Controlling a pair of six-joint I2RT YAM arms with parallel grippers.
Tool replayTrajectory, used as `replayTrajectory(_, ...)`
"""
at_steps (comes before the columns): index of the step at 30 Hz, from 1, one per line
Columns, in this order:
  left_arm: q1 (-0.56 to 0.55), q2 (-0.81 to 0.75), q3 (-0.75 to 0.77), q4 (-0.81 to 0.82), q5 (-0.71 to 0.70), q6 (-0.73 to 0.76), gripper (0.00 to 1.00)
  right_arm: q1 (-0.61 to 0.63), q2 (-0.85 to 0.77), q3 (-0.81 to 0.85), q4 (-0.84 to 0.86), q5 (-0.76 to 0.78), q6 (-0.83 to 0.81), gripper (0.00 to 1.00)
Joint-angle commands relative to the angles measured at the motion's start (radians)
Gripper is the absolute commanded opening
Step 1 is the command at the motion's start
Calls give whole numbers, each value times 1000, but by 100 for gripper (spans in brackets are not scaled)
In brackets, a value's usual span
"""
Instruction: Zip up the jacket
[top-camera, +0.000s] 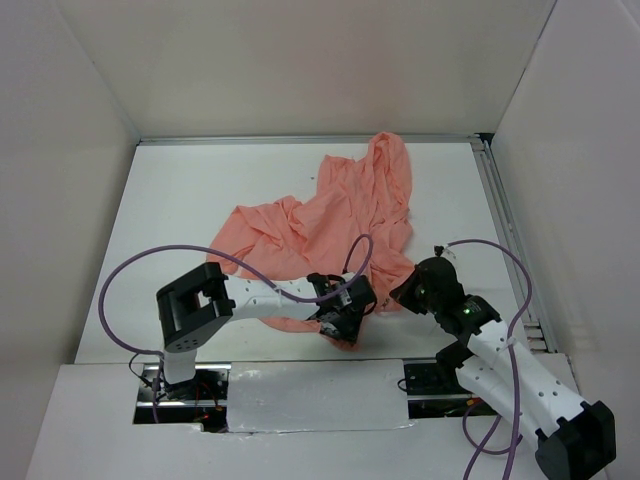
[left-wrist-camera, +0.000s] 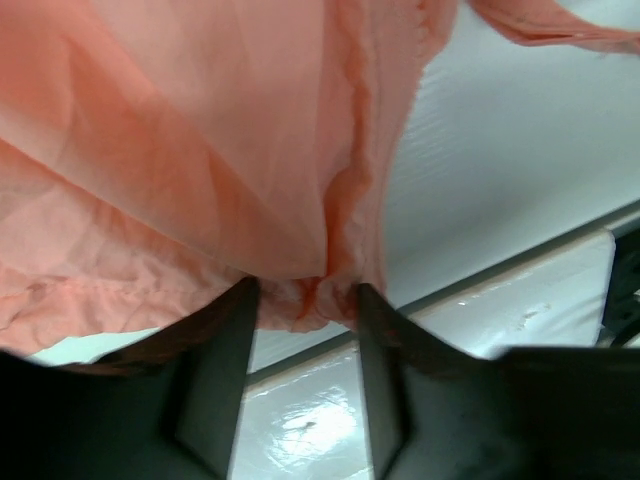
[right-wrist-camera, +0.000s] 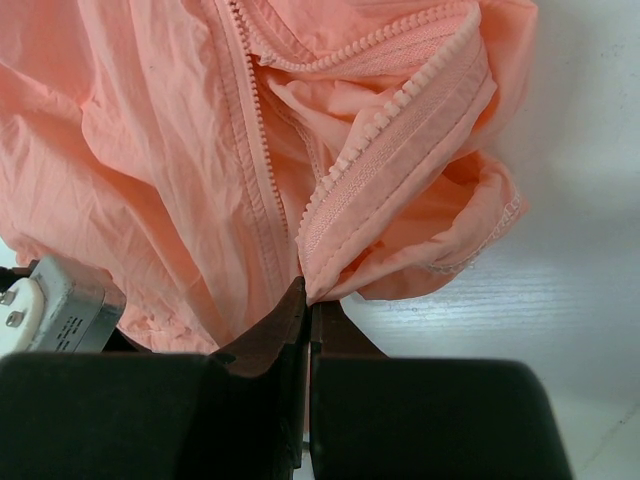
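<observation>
Jacket (top-camera: 320, 215) is seen crumpled on the table (top-camera: 190, 190), its body spread far and left of both grippers and the hood end pointed to the far right. Right gripper (top-camera: 403, 292) is pressed together and pinched on the near end of one zipper tape (right-wrist-camera: 390, 150); from the pinch that tape runs away toward the far side, folded over once, so its long axis is not yet laid straight. A second tooth row (right-wrist-camera: 255, 120) is seen just left of it, running roughly the same way, and the two rows meet close to the pinch. No slider can be made out. Left gripper (top-camera: 340, 318) is placed just left of the right one, at the near hem (left-wrist-camera: 300, 305). Its jaws are part-spread with a bunched fold of hem between the tips; whether that fold is clamped cannot be told. Judgement: the next move depends on the two bottom tape ends being brought side by side. The right arm is already on one end. The other end lies nearer the left arm, so it is best taken there.
</observation>
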Motion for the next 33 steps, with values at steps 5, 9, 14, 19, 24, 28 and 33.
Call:
replayTrajectory(5, -11, 25, 33, -22, 34, -30, 63, -3, 13, -8, -9, 32, 5, 0)
replayTrajectory(9, -12, 36, 27, -12, 39, -33, 61, -3, 8, -11, -12, 36, 2, 0)
replayTrajectory(14, -18, 99, 71, -67, 8, -55, 48, -2, -6, -16, -24, 55, 8, 0)
replayTrajectory(19, -57, 150, 115, -139, -61, -99, 48, -2, -15, -16, -40, 66, 19, 0)
replayTrajectory(24, -60, 197, 146, -209, -97, -147, 27, -2, -27, -16, -46, 75, 23, 0)
replayTrajectory(28, -58, 229, 166, -234, -113, -165, 19, -3, -36, -16, -54, 82, 28, 0)
replayTrajectory(33, -60, 184, 169, -220, -117, -139, 0, -5, -48, -16, -34, 37, -21, 0)
